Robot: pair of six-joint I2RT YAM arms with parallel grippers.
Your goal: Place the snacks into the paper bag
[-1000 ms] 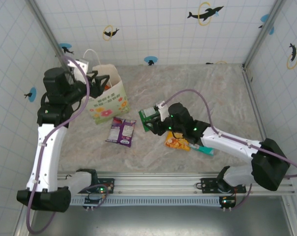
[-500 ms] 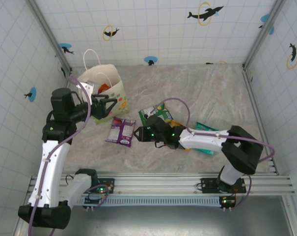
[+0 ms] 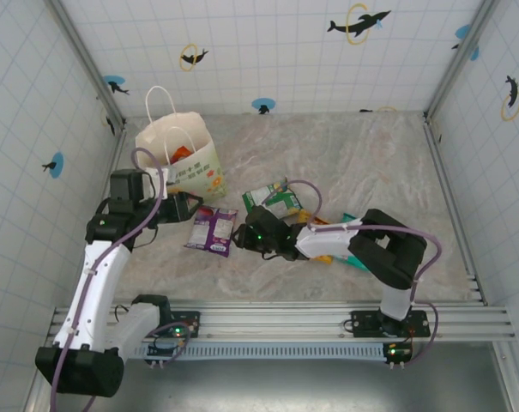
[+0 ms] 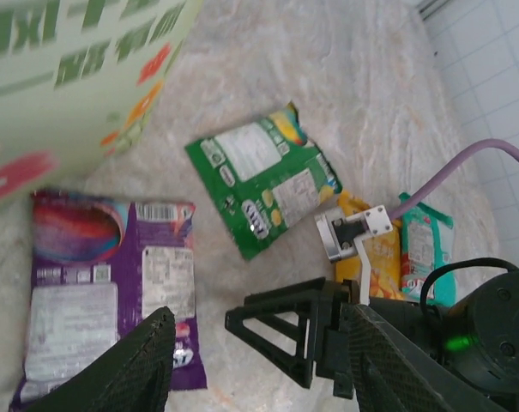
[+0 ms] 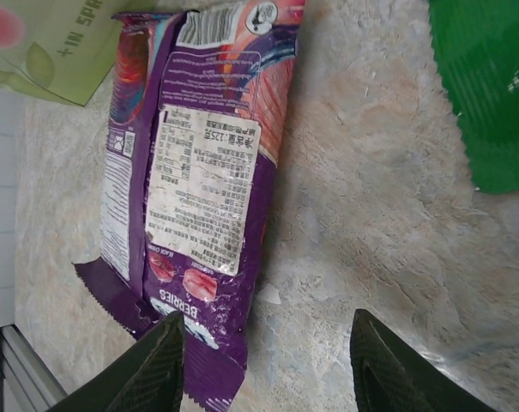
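Where purple packet point(image 5: 199, 172) reads "BERRIES", right gripper point(image 5: 268, 352) hovers spread, empty; left gripper point(image 4: 261, 343) likewise, near paper bag point(image 3: 193, 178).

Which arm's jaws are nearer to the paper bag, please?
Left. Its jaws hang in front of the paper bag; the right jaws sit farther off, beyond the purple packet.

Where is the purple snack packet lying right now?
In the top view the purple packet lies flat left of centre, just in front of the paper bag, with the right claw at its right edge and the green packet beyond.
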